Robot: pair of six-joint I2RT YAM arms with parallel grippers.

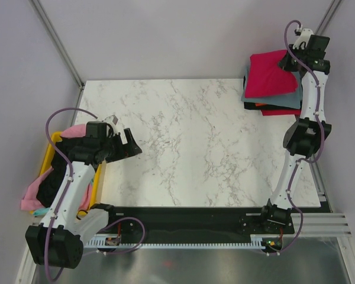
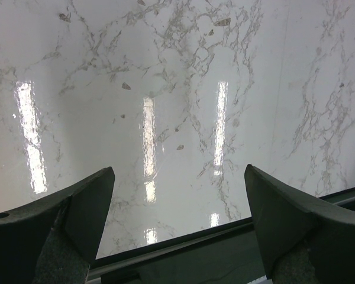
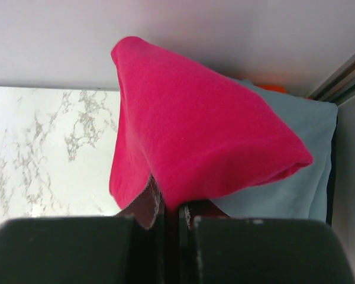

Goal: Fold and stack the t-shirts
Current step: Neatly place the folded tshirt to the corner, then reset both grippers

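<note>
A folded crimson-red t-shirt hangs over the stack at the table's far right corner, above a grey-blue t-shirt and a black one under it. My right gripper is shut on the red t-shirt's edge; in the right wrist view the cloth rises from my closed fingers, with the grey-blue shirt behind. My left gripper is open and empty, low over the table's left side; its fingers frame bare marble. Pink and black t-shirts lie in the bin.
A yellow plastic bin stands off the table's left edge under my left arm. The marble table runs between the arms, its black front rail showing in the left wrist view. Grey walls close the back and sides.
</note>
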